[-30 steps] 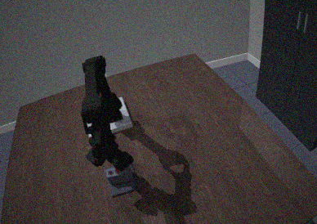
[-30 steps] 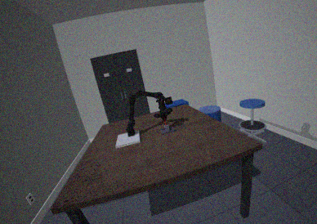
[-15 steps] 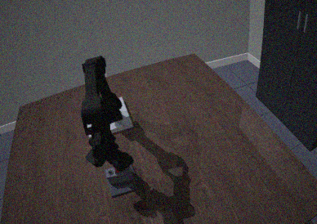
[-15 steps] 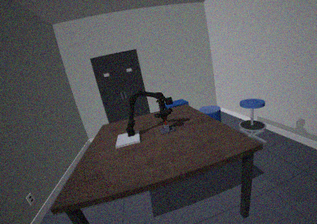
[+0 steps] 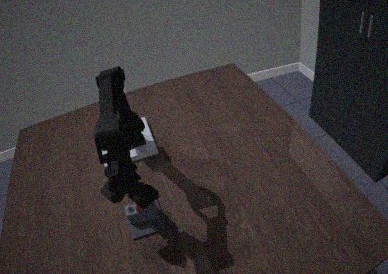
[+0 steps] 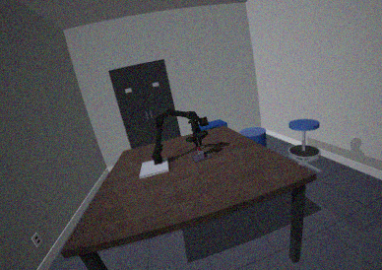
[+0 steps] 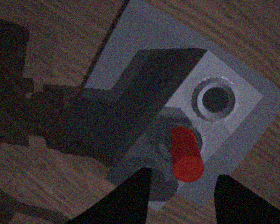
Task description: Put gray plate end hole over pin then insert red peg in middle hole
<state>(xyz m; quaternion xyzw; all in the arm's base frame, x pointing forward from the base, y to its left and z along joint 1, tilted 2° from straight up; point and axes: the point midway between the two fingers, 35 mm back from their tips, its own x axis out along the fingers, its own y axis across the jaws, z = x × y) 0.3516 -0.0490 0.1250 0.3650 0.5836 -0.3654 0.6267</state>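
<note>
The gray base (image 7: 116, 50) (image 5: 145, 235) lies on the table. The gray plate (image 7: 245, 96) lies flat along it, with the pin showing inside its end hole. The red peg (image 7: 188, 167) (image 5: 139, 207) stands in the plate's middle hole, its upper part sticking out; how deep it sits is hard to tell. My gripper (image 7: 183, 181) (image 5: 131, 198) is open above the peg, with one finger on each side and gaps between them and the peg. Shadow covers much of the plate, and its other end hole is hard to make out.
A white slab (image 5: 150, 136) (image 6: 154, 169) lies under the arm's foot on the wooden table (image 5: 270, 182) (image 6: 197, 199). Blue stools (image 6: 303, 125) and a dark cabinet (image 5: 350, 82) stand beyond the table.
</note>
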